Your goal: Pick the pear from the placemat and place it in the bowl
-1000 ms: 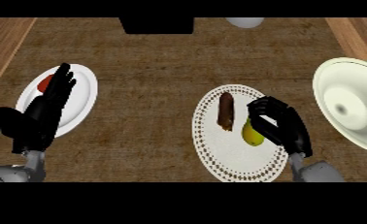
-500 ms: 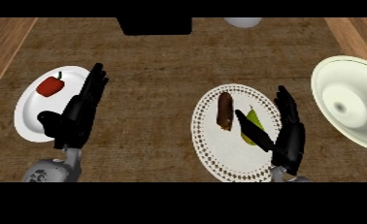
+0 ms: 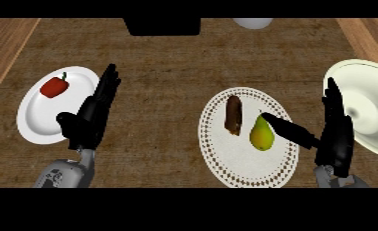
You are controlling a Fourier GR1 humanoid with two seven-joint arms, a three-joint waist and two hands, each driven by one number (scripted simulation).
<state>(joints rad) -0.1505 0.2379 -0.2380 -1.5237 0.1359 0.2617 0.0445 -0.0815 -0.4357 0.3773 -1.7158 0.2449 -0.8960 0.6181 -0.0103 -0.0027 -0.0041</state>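
A yellow-green pear (image 3: 261, 133) lies on the white, dotted-rim placemat (image 3: 244, 170) at centre right, beside a brown oblong item (image 3: 234, 115). My right hand (image 3: 336, 135) stands open just right of the pear, fingers straight and pointing away, thumb reaching left to the pear's right side. The cream bowl (image 3: 362, 82) sits at the right edge, partly behind that hand. My left hand (image 3: 92, 112) is open at the left, fingers straight, next to a white plate.
A white plate (image 3: 40, 120) at the left carries a red pepper (image 3: 55, 86). A black block (image 3: 162, 25) and a pale round object (image 3: 253, 22) stand at the far edge. Wooden counter strips show at both sides of the brown mat.
My right hand has opened off the pear and shifted right, leaving the pear uncovered on the placemat. My left hand moved right, off the plate, uncovering the pepper.
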